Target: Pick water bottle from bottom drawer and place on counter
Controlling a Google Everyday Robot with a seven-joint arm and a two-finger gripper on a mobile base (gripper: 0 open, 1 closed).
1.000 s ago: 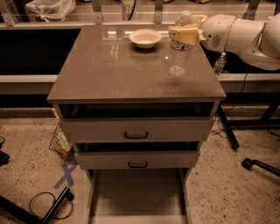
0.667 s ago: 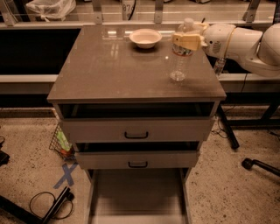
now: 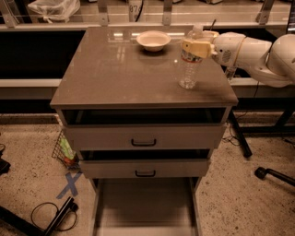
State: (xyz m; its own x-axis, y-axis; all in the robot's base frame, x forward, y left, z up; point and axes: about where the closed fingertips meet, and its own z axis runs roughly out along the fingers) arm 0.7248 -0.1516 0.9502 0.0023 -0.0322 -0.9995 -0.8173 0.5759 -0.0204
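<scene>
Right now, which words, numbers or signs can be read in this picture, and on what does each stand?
"87": white tag behind the counter; a further character is too blurred to read.
Label on the bottle, just under the gripper: too blurred to read.
"X": blue tape on the floor.

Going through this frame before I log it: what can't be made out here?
All in the camera view:
- The pincer is at the top of the water bottle, which stands on the counter. It covers part of the bottle, which it grips.
- The bottom drawer: its front is cut off by the lower edge.
- The upper drawers: their interiors are lost in shadow.
- The arm is cut off by the right edge.
</scene>
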